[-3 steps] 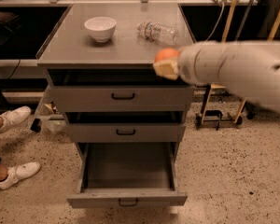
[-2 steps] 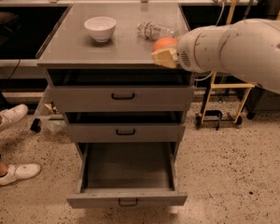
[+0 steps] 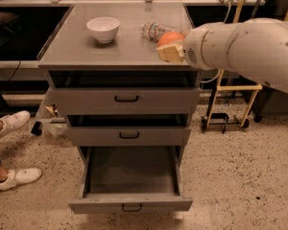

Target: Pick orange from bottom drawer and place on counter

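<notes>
We observed the gripper (image 3: 170, 46) at the end of the white arm (image 3: 245, 47), which reached in from the right. The gripper stood over the right front part of the counter (image 3: 86, 47). Its fingers were closed on the orange (image 3: 170, 36); one beige finger pad (image 3: 170, 54) showed pressed against the underside of the fruit. We could not tell whether the orange touched the counter surface.

The bottom drawer (image 3: 130, 205) stood pulled well out, with its black handle facing forward. The middle drawer (image 3: 129, 135) and the top drawer (image 3: 126, 99) sat pushed in much further.

On the counter we noted a white bowl (image 3: 103, 28) toward the left rear. A clear plastic bottle (image 3: 151, 30) lay on its side just behind the orange.

On the floor to the left we saw two white shoes (image 3: 12, 122). A yellow frame (image 3: 230, 87) stood to the right of the cabinet.
</notes>
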You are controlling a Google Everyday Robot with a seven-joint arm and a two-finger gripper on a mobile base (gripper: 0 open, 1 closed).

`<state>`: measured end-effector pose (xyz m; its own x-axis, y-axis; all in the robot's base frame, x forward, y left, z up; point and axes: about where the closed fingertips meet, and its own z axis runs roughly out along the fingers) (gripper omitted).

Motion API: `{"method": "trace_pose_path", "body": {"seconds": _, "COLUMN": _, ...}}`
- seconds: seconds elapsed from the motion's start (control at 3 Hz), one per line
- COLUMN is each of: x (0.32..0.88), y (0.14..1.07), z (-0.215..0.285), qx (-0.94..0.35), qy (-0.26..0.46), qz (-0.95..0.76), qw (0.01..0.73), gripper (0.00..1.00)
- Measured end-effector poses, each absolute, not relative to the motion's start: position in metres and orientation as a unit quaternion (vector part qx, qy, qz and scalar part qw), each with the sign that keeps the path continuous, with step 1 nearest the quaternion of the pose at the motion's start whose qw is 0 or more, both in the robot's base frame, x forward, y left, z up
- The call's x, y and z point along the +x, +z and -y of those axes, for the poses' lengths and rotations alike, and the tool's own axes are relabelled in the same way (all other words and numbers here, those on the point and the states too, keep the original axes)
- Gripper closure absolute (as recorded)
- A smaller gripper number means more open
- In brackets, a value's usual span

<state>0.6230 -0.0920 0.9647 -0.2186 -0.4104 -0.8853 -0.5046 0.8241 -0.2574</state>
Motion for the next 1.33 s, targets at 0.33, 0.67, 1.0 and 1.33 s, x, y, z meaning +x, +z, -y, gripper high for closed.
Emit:
{"method": "trace_pose_path", "body": {"seconds": 0.33, "x": 0.678, "y": 0.965, "z": 0.102, "qx": -0.294, "qy": 0.038, "qz": -0.771, "qw": 0.563, "gripper": 1.0}}
{"method": "trace_pose_path", "body": {"seconds": 0.67, "x": 0.756, "y": 0.944, "z": 0.11, "qx": -0.294, "qy": 0.028, "qz": -0.785, "qw": 0.545, "gripper": 1.0}}
{"method": "trace_pose_path", "body": {"seconds": 1.0, "x": 0.818, "y": 0.894, "z": 0.122, "qx": -0.291, "qy": 0.023, "qz": -0.817, "qw": 0.497, "gripper": 1.0}}
{"method": "trace_pose_path", "body": {"seconds": 1.33, "x": 0.857, "y": 0.862, "z": 0.139, "qx": -0.272, "qy": 0.028, "qz": -0.839, "qw": 0.471, "gripper": 1.0}}
